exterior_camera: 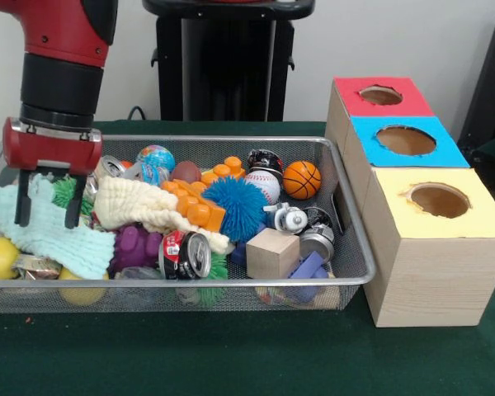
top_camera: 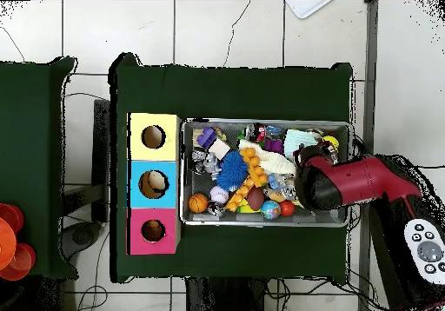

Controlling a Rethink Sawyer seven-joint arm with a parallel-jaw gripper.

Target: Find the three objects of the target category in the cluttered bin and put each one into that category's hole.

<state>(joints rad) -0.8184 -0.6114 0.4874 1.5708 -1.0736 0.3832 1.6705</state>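
The silver mesh bin (exterior_camera: 352, 279) lies in the middle of the green table and is full of mixed toys. It also shows in the overhead view (top_camera: 261, 122). No plush animal shows in either view; any are hidden under the clutter. My gripper (exterior_camera: 44, 221) hangs at the bin's left end in the front view, open and empty, its fingertips just over a pale mint cloth (exterior_camera: 54, 235). In the overhead view the red arm (top_camera: 348, 181) covers it. The red-topped hole (exterior_camera: 380, 95) is in the farthest box right of the bin, and also shows in the overhead view (top_camera: 153, 230).
Blue-topped (exterior_camera: 406, 140) and yellow-topped (exterior_camera: 439, 200) holes are in line with the red one. The bin holds a blue spiky ball (exterior_camera: 233, 206), orange basketball (exterior_camera: 301, 179), baseball (exterior_camera: 264, 185), wooden cube (exterior_camera: 272, 252), cream cloth (exterior_camera: 140, 206), orange blocks (exterior_camera: 200, 206), a can (exterior_camera: 187, 254) and a purple toy (exterior_camera: 136, 246).
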